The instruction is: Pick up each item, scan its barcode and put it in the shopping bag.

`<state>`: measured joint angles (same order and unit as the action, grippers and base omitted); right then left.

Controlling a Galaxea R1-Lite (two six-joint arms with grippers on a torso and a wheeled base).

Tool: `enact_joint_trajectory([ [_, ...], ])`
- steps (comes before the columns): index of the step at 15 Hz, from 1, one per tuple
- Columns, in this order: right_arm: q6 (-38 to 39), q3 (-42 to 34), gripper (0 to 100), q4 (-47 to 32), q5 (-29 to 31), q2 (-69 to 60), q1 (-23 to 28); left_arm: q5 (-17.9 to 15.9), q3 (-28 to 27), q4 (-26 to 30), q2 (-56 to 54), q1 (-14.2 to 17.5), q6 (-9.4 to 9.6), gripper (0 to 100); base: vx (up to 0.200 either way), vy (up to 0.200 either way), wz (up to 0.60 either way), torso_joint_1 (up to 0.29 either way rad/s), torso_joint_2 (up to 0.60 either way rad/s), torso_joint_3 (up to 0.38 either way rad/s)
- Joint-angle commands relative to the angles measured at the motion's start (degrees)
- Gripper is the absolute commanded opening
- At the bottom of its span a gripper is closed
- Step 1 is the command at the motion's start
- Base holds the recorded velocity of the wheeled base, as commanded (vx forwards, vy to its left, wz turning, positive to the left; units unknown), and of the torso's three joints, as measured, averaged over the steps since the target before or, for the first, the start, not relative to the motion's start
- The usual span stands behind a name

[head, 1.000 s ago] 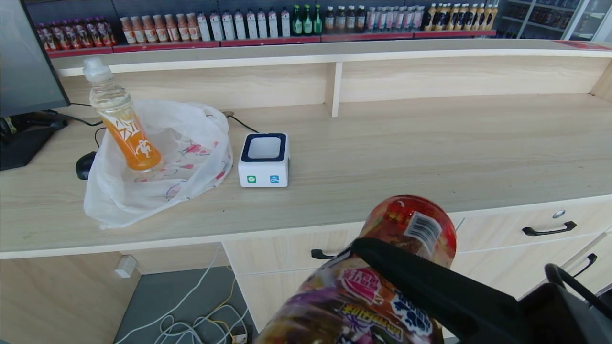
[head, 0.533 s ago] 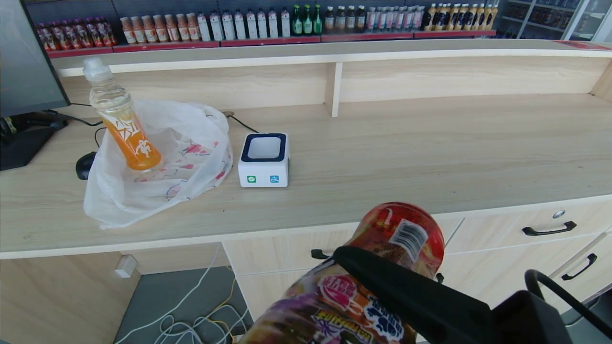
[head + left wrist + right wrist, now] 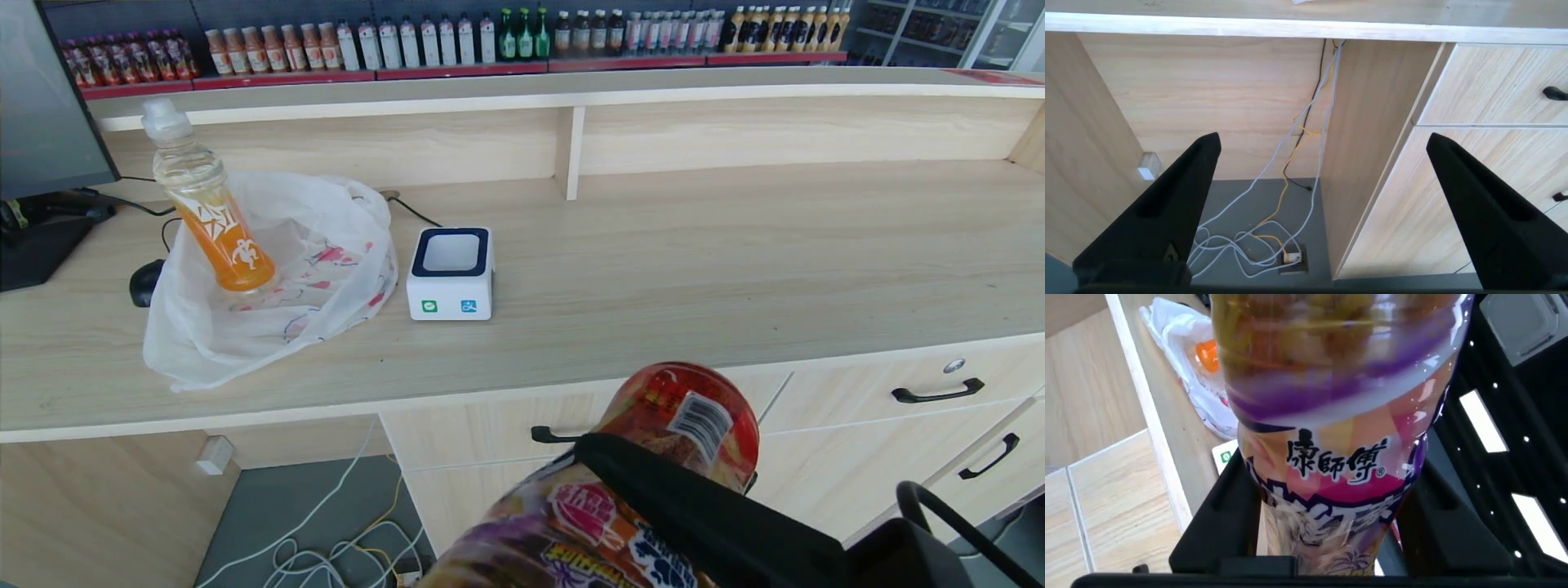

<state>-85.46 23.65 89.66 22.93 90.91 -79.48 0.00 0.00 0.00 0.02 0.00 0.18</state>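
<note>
Two bottles caught my eye: an orange bottle stood upright in the shopping bag near the counter's left end, with the scanner just beside the bag. The right gripper pinched a colourful bottle, tilted, out past the counter's front edge. Below the counter, the left gripper hung with its fingers spread wide.

Your right pincer clamps the colourful bottle, its label a busy mix of purple, pink and orange. It is tilted in mid-air off the bench's front edge, red end and barcode uppermost. On the bench, the orange bottle, white-capped, stands leaning inside the crumpled white shopping bag. The white, dark-rimmed scanner sits just beside the bag.
</note>
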Motion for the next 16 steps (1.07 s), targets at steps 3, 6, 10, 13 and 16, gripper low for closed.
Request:
enact_joint_trajectory([
  [3, 5.04, 4.48, 0, 0.34, 1.85, 2.96, -0.15, 0.0, 0.0, 0.09, 0.06, 0.0, -0.01, 100, 0.0, 0.0, 0.0, 0.0, 0.0, 0.0],
  [6, 13.65, 6.5, 0, 0.34, 4.32, 3.75, 0.64, 0.0, 0.0, 0.09, 0.06, 0.0, -0.01, 100, 0.0, 0.0, 0.0, 0.0, 0.0, 0.0],
  [10, 30.7, 7.02, 0, 0.34, 13.1, 3.93, 2.23, 0.0, 0.0, 0.0, 0.06, 0.0, -0.01, 100, 0.0, 0.0, 0.0, 0.0, 0.0, 0.0],
  [13, 39.93, 8.78, 0, 0.34, 16.88, 4.63, 2.58, 0.0, 0.0, 0.0, 0.06, 0.0, -0.01, 100, 0.0, 0.0, 0.0, 0.0, 0.0, 0.0],
  [16, 53.55, 10.63, 0, 0.34, 20.05, 5.25, 4.86, 0.0, 0.0, 0.0, -0.02, 0.0, 0.08, 100, 0.0, 0.0, 0.0, 0.0, 0.0, 0.0],
])
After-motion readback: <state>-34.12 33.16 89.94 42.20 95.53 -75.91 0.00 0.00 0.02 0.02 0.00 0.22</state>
